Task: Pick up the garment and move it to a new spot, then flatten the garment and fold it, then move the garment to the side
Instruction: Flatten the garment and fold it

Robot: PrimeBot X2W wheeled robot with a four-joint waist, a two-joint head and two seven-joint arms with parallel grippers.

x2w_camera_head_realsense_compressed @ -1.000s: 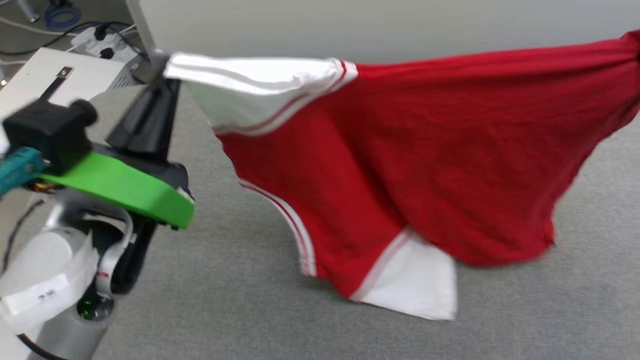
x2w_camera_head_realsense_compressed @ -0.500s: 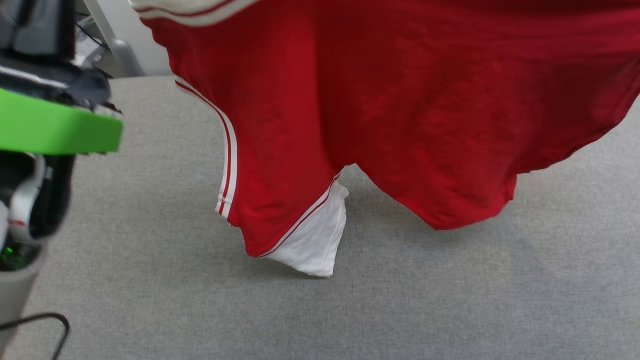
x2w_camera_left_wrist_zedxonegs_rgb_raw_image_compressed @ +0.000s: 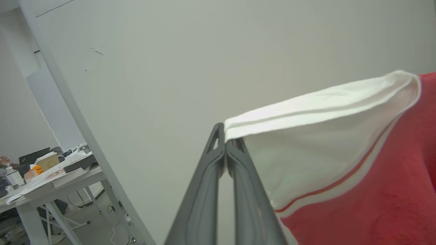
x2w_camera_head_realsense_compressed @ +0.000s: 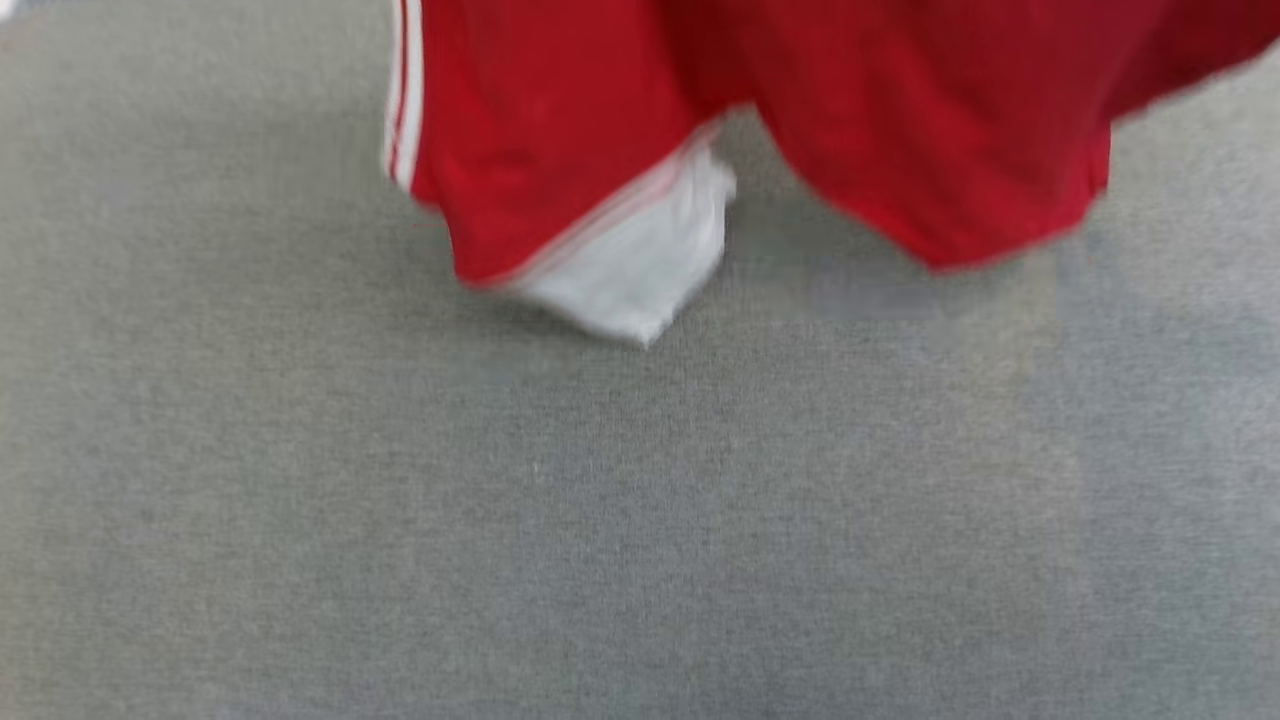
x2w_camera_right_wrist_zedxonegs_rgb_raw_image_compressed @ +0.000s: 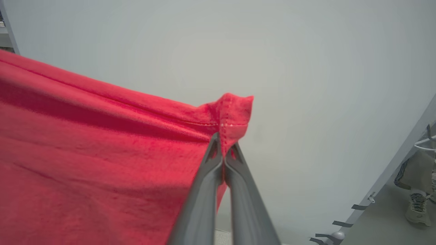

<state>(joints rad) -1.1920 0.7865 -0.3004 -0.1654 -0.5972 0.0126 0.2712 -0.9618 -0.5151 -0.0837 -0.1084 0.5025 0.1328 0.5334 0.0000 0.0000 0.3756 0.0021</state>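
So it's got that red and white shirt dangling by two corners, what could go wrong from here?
The red T-shirt with white sleeves hangs from two small pinches. The left jaws hold only the thin edge of a white sleeve, the right jaws a small red hem corner; either might slip free. The other white sleeve hangs lowest above the grey carpeted surface and may tuck under when laid down, leaving a fold.

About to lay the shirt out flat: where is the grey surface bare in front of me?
The grey surface is bare across the near stretch, from below the hanging white sleeve to the head view's bottom edge, and left of the striped trim. The far strip is crowded: the garment hangs there, its lowest folds close to the surface; blur hides contact.
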